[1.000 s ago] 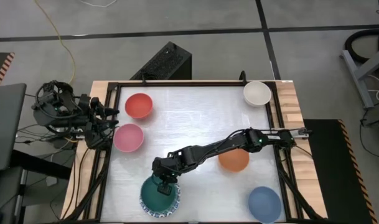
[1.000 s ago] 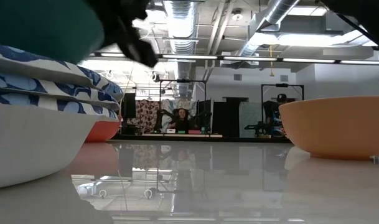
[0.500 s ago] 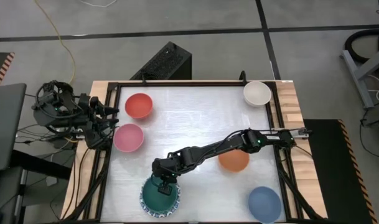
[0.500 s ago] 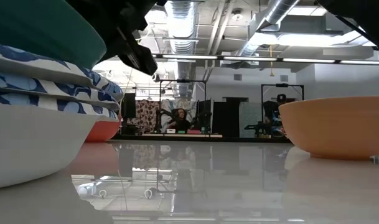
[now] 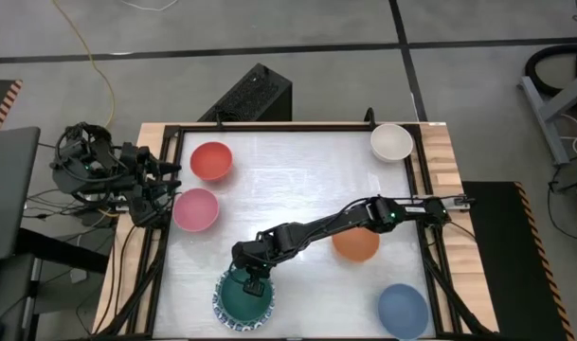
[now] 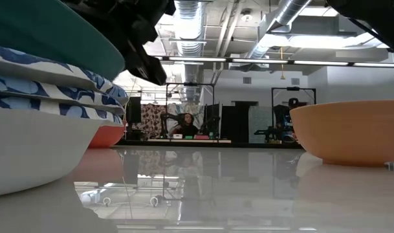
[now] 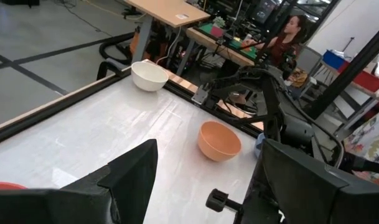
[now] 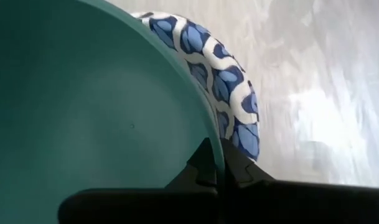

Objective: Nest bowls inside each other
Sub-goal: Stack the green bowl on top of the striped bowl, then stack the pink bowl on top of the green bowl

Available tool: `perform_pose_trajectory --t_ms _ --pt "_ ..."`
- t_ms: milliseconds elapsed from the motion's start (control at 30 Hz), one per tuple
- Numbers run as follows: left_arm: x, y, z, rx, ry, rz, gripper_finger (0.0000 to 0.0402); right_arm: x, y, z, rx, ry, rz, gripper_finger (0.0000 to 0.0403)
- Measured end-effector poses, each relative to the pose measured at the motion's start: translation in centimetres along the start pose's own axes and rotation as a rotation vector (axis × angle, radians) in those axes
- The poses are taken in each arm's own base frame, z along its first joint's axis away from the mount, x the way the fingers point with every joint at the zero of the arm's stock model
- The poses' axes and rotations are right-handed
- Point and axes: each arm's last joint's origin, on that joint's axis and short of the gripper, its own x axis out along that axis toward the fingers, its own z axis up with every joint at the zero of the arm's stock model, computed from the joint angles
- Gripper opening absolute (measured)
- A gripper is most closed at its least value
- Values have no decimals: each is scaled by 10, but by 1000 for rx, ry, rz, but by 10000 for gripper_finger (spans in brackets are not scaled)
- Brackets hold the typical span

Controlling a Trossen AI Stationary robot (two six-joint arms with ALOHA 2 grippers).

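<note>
Right claw (image 5: 251,280) clamped on rim of plain round green bowl (image 5: 241,296), fingers (image 8: 205,165) pinching the wall from both sides, one inside, one outside. Green bowl seated atop stack of wide shallow white bowls with blue-patterned rims (image 6: 48,87), near front edge of table (image 5: 297,180), left of centre. Patterned rim (image 8: 229,93) showing just outside the green rim on the left, front and right.

Left claw (image 5: 170,170) parked off left table edge, fingers (image 7: 124,174) spread wide, holding nothing.

Remaining bowls, all apart from one another:
- plain round red bowl (image 5: 211,161), far left corner, close to frame rail
- plain round pink bowl (image 5: 195,209), left edge, just in front of red
- plain round cream bowl (image 5: 391,141), far right corner, near rail
- plain round orange bowl (image 5: 355,243), right of centre, partly under right arm
- plain round blue bowl (image 5: 403,310), front right corner

Open room: broad bare white stretch through table centre, between red/pink and cream/orange; also front strip between the stack and blue.
</note>
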Motion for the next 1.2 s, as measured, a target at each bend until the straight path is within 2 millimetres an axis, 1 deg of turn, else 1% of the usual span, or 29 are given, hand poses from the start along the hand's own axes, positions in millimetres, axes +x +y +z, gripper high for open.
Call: perform_pose_trajectory --t_ms 167,267,600,833,933,1033,1133,1200 --pt "0 0 0 4 0 4 275 0 -2 -4 -23 43 -20 10" --pt "0 0 0 3 0 4 275 0 -1 -4 -47 45 2 20" --pt "0 0 0 -6 -1 4 275 0 0 -3 -66 61 53 95" --pt "0 0 0 -22 -1 4 275 -4 -2 7 -57 -10 80 149" --pt "0 0 0 -23 -1 3 275 -11 -3 11 -51 -24 79 159" --pt "0 0 0 -25 -1 3 275 -23 -4 16 -46 -54 70 161" --pt "0 0 0 -32 0 3 275 -40 -10 25 -52 -105 43 161" --pt "0 1 -1 -40 -1 9 275 -54 -19 34 -56 -155 9 160"
